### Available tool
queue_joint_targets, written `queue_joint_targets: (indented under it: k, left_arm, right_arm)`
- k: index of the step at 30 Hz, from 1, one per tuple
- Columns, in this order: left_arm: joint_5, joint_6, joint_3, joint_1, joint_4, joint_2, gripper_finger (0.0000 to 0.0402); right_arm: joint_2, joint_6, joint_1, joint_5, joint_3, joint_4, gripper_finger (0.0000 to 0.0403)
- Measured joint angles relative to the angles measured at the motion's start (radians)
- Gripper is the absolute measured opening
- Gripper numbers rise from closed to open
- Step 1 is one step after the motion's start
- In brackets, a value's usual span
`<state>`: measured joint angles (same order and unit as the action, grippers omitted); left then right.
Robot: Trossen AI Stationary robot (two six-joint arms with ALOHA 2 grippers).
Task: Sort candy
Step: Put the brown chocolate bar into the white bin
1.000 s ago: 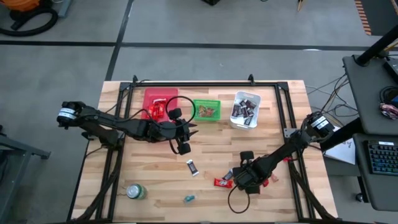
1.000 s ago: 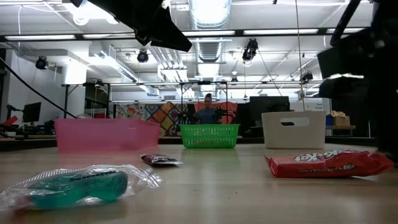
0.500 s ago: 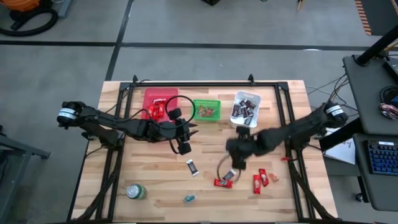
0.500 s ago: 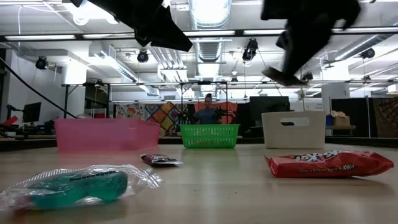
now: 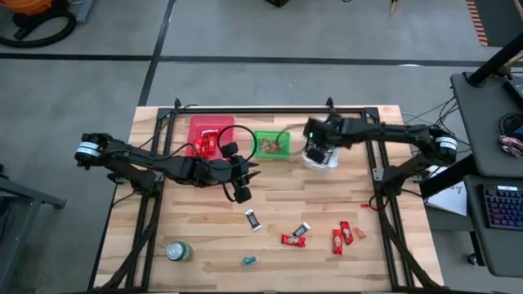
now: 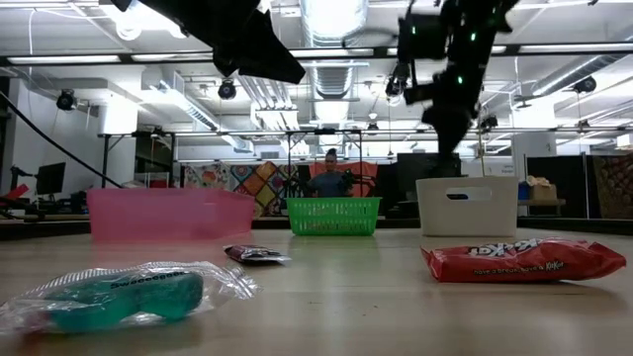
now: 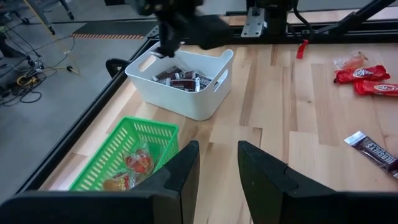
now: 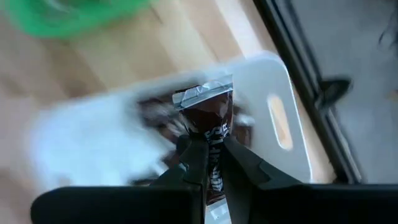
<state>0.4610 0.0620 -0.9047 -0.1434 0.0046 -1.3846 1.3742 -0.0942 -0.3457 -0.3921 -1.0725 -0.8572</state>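
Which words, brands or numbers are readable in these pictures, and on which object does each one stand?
"KitKat": white letters on the red wrapper, low view, partly glare-washed.
Teal candy: embossed print, too blurred to read.
Dark bar in the right gripper: light letters, unreadable.
Dark bar on the table: "HERSHEY'S", partly cut off, left wrist view.

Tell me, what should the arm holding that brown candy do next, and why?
Probably open and drop it. The right tool grips a dark brown candy above the white bin, which already holds similar dark wrappers.
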Motion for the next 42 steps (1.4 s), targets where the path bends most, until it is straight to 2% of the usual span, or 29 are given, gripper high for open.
queue_joint_targets:
  k: [5,9,13,21,26,28,31,36,42]
  left_arm:
    - [0.0,0.0,0.0,0.0,-0.002,0.0,0.0093]
    - [0.0,0.0,0.0,0.0,-0.002,0.0,0.0093]
    - [0.0,0.007,0.0,0.0,-0.007,0.0,0.0093]
    - [0.0,0.037,0.0,0.0,-0.009,0.0,0.0093]
    - [0.0,0.044,0.0,0.0,-0.017,0.0,0.0093]
    - [0.0,0.044,0.0,0.0,-0.028,-0.001,0.0093]
    - [-0.013,0.044,0.0,0.0,-0.051,-0.001,0.0093]
    - [-0.115,0.045,0.0,0.0,-0.116,-0.001,0.0093]
    - [-0.351,0.041,0.0,-0.007,-0.171,-0.029,0.0093]
  right_arm:
    - [0.012,0.089,-0.172,0.101,0.059,0.071,0.0028]
    - [0.017,0.116,-0.235,0.148,0.089,0.131,0.0031]
    - [0.016,0.121,-0.241,0.159,0.092,0.136,0.0057]
    - [0.014,0.078,-0.24,0.132,0.092,0.138,0.0149]
    - [-0.008,0.053,-0.238,0.141,0.092,0.138,0.0176]
    - [-0.021,0.025,-0.234,0.173,0.09,0.136,0.0179]
    - [-0.049,-0.019,-0.215,0.281,0.087,0.135,0.0179]
    - [-0.099,-0.098,-0.141,0.445,0.087,0.134,0.0172]
    - [-0.136,-0.15,0.025,0.472,0.088,0.135,0.0165]
